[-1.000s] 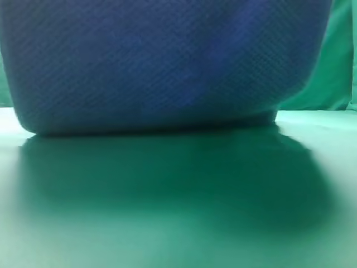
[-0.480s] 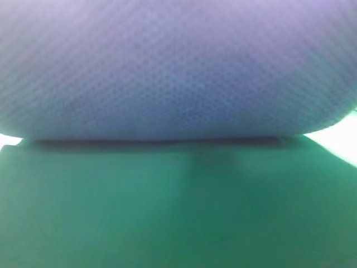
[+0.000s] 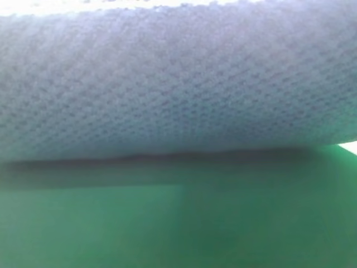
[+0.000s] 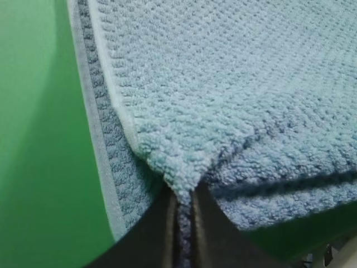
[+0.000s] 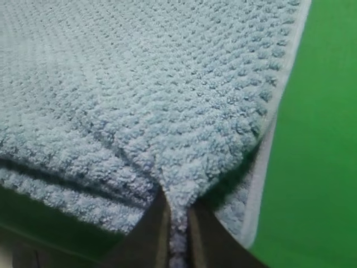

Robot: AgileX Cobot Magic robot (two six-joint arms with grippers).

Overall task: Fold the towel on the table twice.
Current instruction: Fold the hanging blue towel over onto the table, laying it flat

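We see the towel [image 3: 178, 84], blue-grey with a waffle weave, filling the upper part of the high view, its lower edge casting a shadow on the green table [image 3: 178, 229]. From the left wrist, the left gripper [image 4: 183, 223] at 6 o'clock pinches a towel corner, jaws clamped on the cloth. From the right wrist, the right gripper [image 5: 177, 229], also at 6 o'clock, clenches another corner. Layered towel edges show below each pinch.
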